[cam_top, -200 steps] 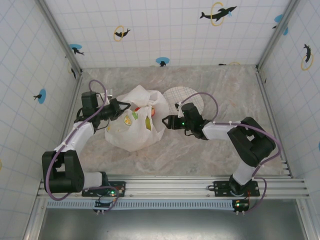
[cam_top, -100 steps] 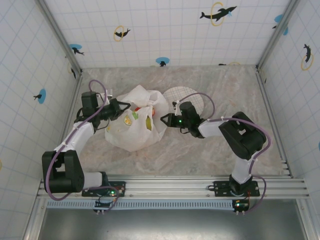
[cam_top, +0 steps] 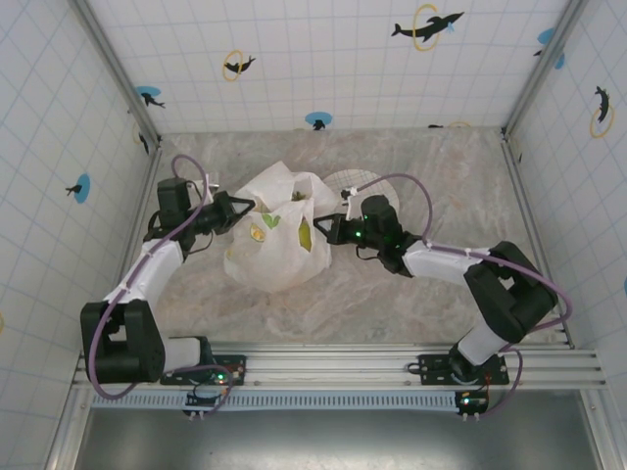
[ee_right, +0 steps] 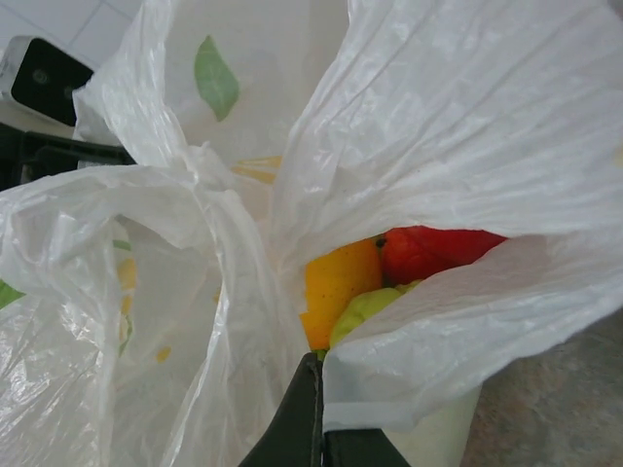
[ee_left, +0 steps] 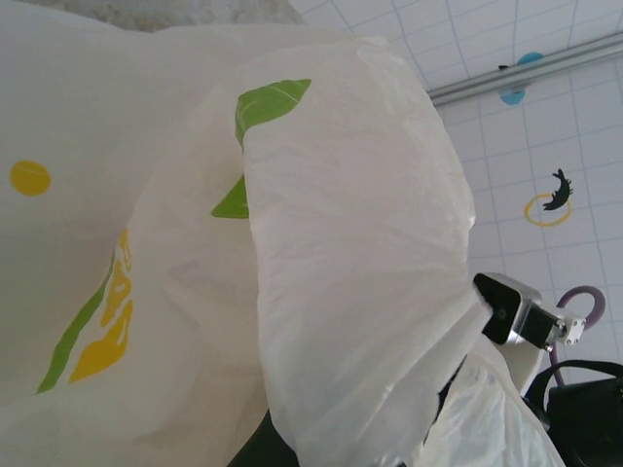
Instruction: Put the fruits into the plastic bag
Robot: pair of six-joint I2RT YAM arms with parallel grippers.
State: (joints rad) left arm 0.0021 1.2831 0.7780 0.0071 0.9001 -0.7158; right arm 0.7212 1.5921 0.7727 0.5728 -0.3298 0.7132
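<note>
Over the last second the right end effector (cam_top: 331,231) has moved in to the right edge of the plastic bag (cam_top: 274,245) and brought its fingers together on the film, and the bag has drawn narrower. It sits mid-worktop (cam_top: 392,294), with the fruits (ee_right: 389,277) inside: we see a red, an orange-yellow and a green one bunched low by the mouth in the right wrist view. The left end effector (cam_top: 245,209) is closed too, apparently on the bag's left edge. A checked plate (cam_top: 348,179) lies just behind the right arm.

We judge the grips to be the main risk. The film is thin and slippery, so an uneven pull could slide it free or tear it. Tilting the mouth sideways could let the fruits roll out.
</note>
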